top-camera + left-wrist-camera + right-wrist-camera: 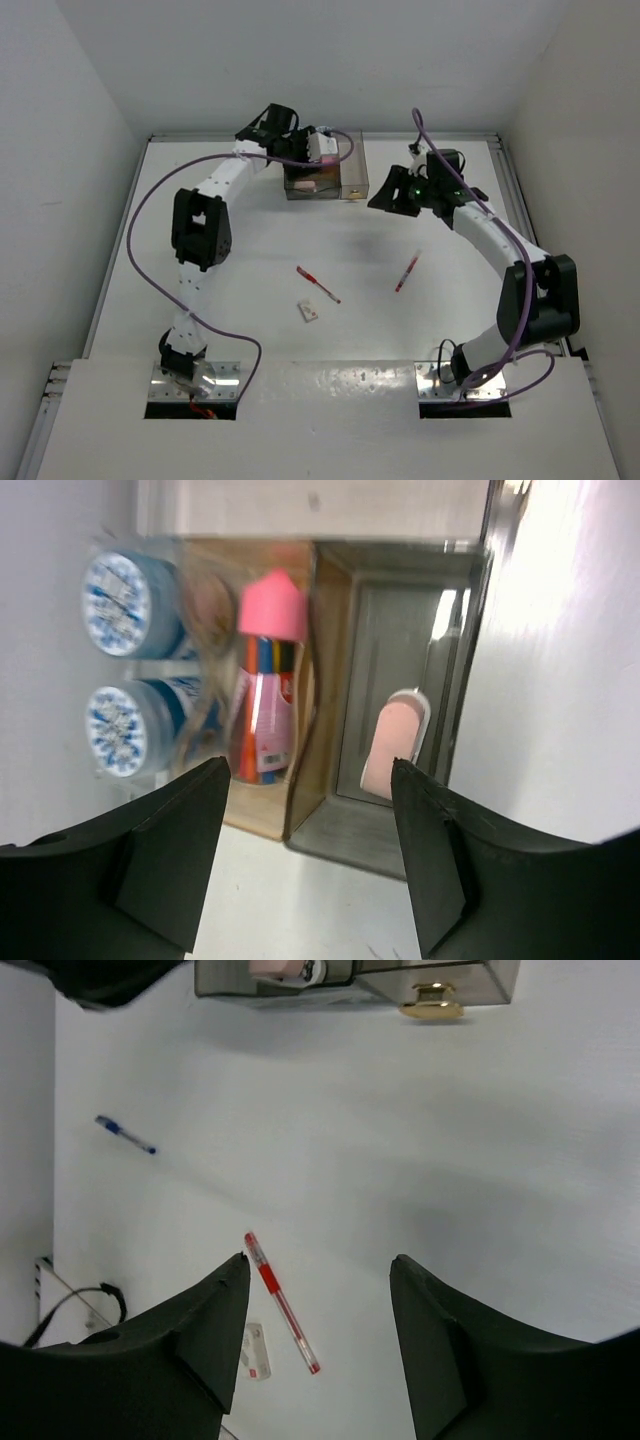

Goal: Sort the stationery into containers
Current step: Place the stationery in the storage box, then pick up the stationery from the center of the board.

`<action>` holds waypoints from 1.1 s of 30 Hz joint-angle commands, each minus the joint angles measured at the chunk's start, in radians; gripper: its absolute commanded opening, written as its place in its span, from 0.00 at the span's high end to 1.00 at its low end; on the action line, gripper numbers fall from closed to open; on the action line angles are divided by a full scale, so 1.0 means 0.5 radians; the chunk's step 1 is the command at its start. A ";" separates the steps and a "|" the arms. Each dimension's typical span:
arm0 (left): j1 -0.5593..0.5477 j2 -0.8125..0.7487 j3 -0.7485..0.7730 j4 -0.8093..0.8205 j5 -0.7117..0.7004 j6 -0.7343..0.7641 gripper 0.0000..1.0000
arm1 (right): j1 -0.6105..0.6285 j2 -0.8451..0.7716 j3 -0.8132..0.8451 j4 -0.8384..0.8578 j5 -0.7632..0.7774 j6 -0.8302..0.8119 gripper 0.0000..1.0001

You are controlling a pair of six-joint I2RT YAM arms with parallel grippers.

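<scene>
Left gripper [305, 780] hovering over organiser [350, 180]
It is standing wide apart, empty, with an eraser [392, 745] lying below it; right gripper [318, 1270] is hanging spread, empty.

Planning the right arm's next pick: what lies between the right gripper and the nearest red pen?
Nothing: in the top external view, the table between the right gripper and that red pen is bare.

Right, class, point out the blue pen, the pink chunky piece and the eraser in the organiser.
blue pen [125, 1135], right wrist view, mid-barrel.
pink chunky piece [272, 605], left wrist view, pointed top.
eraser [393, 745], left wrist view, pink face.
</scene>
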 commanded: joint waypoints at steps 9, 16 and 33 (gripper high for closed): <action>-0.101 -1.369 -1.192 -0.596 0.895 0.576 0.30 | 0.049 -0.145 -0.072 -0.259 -0.054 -0.375 0.42; -0.594 -1.757 -2.069 -0.361 0.786 0.754 0.31 | -0.227 -0.350 -0.375 -0.382 -0.091 -0.371 0.42; -1.016 -1.172 -1.984 -0.418 0.305 1.346 0.37 | -0.767 -0.572 -0.330 -0.762 -0.303 -0.399 0.42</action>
